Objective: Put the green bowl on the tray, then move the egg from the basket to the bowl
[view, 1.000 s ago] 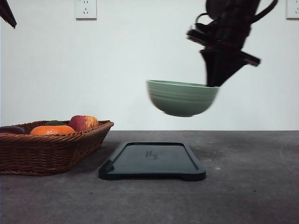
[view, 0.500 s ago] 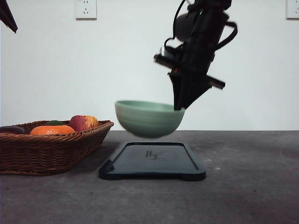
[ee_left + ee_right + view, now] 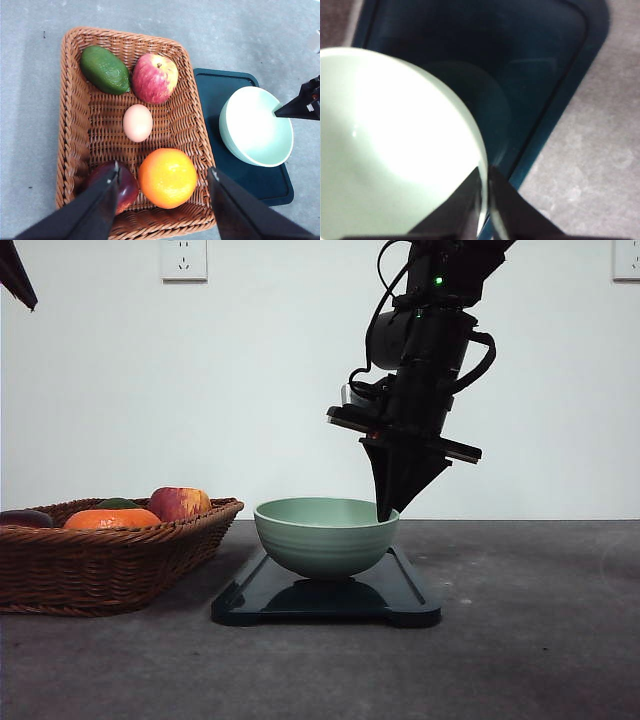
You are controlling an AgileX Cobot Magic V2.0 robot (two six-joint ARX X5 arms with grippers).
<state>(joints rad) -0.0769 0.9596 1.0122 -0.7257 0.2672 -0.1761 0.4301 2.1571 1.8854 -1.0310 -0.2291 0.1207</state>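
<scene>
Even bright light, bowl interior (image 3: 385, 150) overexposed

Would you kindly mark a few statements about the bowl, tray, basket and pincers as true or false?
1. The green bowl rests on the tray. True.
2. The right pincer is open, clear of the bowl. False: it grips the bowl's rim.
3. The egg lies in the basket. True.
4. The left pincer holds the orange. False: it is open above the basket.
5. The bowl contains an apple. False: it is empty; the apple is in the basket.
</scene>
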